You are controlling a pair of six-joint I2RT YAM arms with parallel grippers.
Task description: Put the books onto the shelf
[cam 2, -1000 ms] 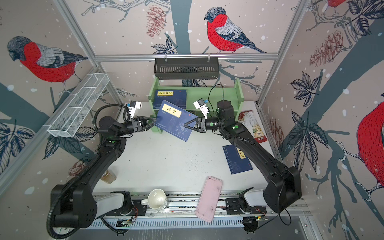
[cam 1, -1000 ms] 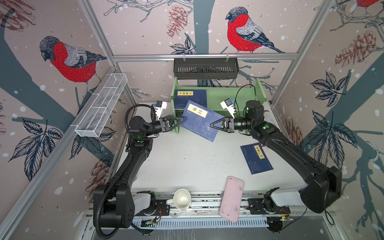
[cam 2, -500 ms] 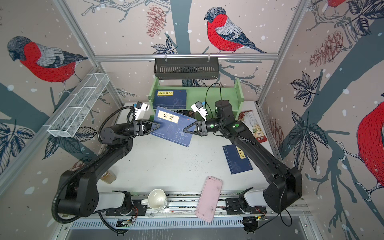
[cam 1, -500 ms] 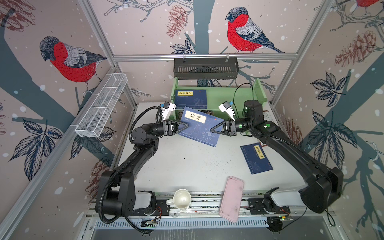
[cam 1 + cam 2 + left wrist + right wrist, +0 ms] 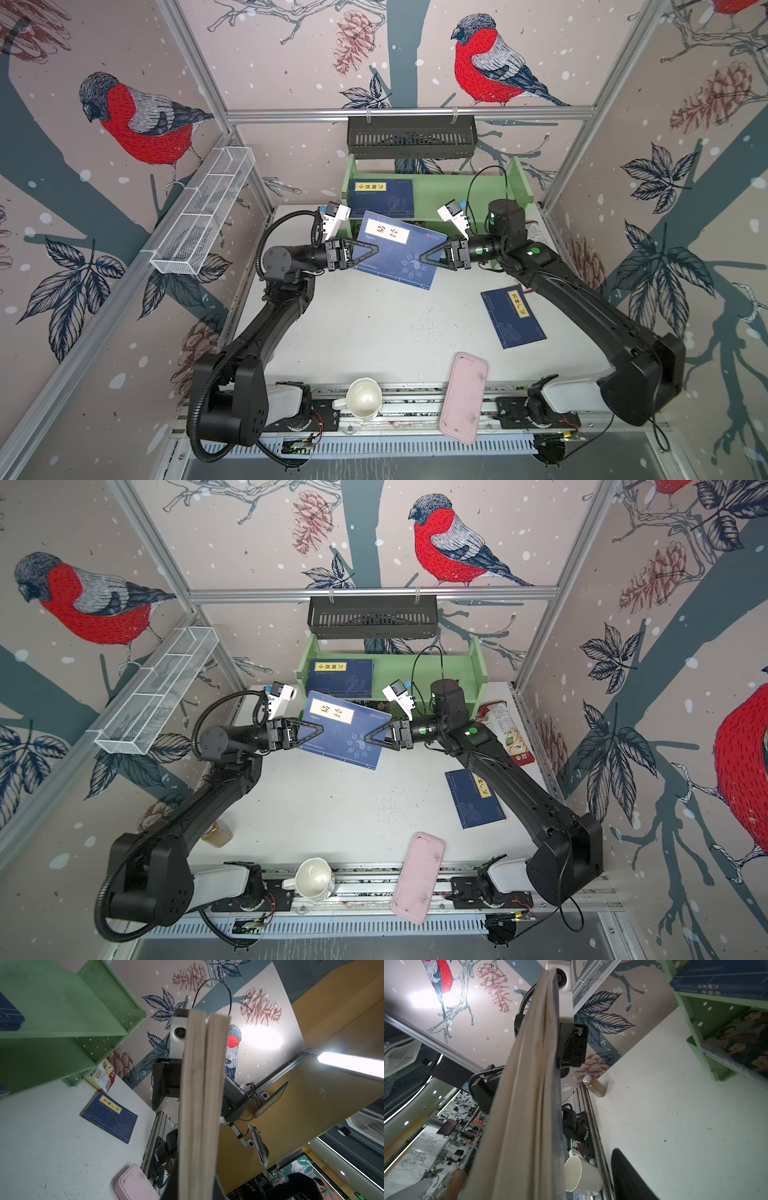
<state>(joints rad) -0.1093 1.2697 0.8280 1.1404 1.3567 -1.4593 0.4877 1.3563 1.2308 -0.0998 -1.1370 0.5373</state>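
- The left gripper (image 5: 375, 250) is clamped on one edge of a thin navy-blue paperback with a yellow label (image 5: 399, 254). The right gripper (image 5: 422, 258) stands parted at the opposite edge, one black finger (image 5: 629, 1176) clear of the cover.
- The book hangs tilted just in front of the light green wooden shelf (image 5: 457, 193), not yet on it.
- This looks like a hand-over to the left arm; next, lift and slide it onto a tier.
- Another navy paperback (image 5: 514, 319) lies on the white tabletop (image 5: 374, 328), well in front of the shelf; bird-printed walls (image 5: 540, 62) stand all round.
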